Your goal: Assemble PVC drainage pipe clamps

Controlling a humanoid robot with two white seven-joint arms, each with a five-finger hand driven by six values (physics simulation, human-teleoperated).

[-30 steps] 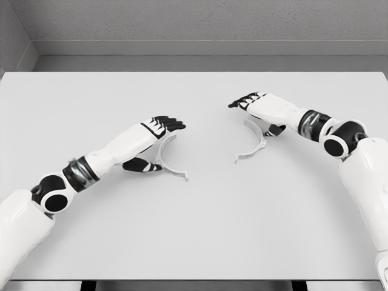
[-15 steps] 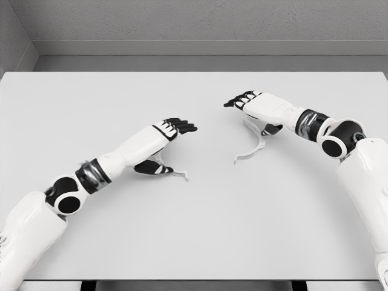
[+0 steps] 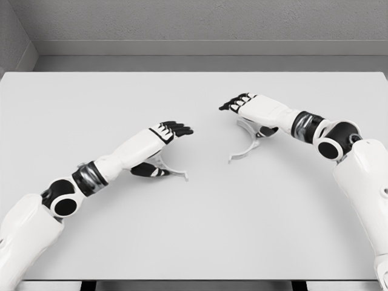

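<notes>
Head view: the right hand slides its clamp half inward on the desk (image 3: 194, 230). Since a second ago the right half (image 3: 245, 147) has shifted left and the gap has narrowed, though the halves are not yet mated. Left hand (image 3: 159, 138) and right hand (image 3: 254, 108) are over their halves, fingers extended. Left half (image 3: 171, 173) lies under the thumb. Count: two halves, two hands.

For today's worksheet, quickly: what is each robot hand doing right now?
Left robot hand: over a clamp half, fingers extended; grip cannot be told.
Right robot hand: over the other clamp half, fingers extended; grip cannot be told.
</notes>
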